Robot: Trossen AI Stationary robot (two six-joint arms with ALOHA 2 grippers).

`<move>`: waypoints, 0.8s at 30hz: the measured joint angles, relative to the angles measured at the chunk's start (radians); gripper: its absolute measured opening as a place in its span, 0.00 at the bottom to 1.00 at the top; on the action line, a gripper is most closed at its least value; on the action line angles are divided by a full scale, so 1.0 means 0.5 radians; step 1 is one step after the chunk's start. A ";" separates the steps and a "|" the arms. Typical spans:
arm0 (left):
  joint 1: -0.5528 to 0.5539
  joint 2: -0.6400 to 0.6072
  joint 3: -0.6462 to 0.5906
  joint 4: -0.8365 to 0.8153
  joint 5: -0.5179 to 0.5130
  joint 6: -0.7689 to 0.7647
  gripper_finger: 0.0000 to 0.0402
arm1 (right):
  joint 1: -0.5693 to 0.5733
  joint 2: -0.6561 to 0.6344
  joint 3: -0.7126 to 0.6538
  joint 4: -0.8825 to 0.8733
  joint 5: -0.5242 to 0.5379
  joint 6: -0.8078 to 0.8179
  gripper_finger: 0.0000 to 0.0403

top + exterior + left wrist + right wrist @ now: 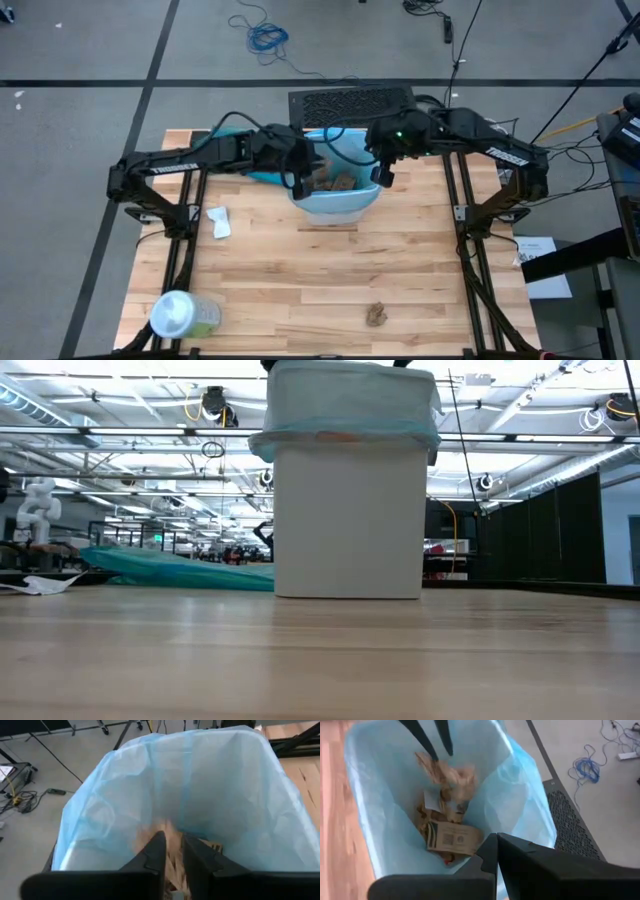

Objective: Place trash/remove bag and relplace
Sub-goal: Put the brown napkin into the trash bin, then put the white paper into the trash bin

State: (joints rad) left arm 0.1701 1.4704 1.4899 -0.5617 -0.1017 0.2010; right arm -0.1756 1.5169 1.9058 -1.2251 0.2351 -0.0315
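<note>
A white bin stands at the table's far middle, lined with the light-blue bag, whose edge folds over the rim. Trash lies in the bag: brown paper wads and a printed scrap. My left gripper hangs open over the bin's left side, fingertips pointing down into the bag, and a brown wad sits just below them. My right gripper is shut above the bin's right rim with nothing between its fingers. My left gripper's fingertips stand right above the brown wad's upper edge, pointing down into the bag. I cannot tell whether they touch it.
A darker teal bag lies on the table left of the bin. A white scrap lies toward the left, a brown wad near the front edge, and a pale-green container with a white lid at the front left.
</note>
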 joint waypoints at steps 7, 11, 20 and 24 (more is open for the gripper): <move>0.016 -0.034 0.073 -0.127 -0.018 -0.018 0.22 | -0.004 -0.004 -0.013 0.006 0.000 -0.103 0.00; -0.010 -0.034 0.180 -0.362 -0.085 -0.115 0.22 | -0.003 -0.008 -0.013 0.020 0.000 -0.110 0.00; -0.207 -0.207 0.236 -1.220 -0.747 -0.678 0.01 | 0.030 -0.057 -0.013 0.038 -0.002 -0.163 0.00; -0.296 -0.272 0.237 -1.567 -0.791 -1.126 0.00 | 0.059 -0.149 -0.013 0.039 -0.002 -0.137 0.00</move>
State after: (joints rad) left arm 0.0220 1.3344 1.6081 -1.3451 -0.4973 -0.3618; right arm -0.1463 1.4426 1.8992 -1.2056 0.2339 -0.0998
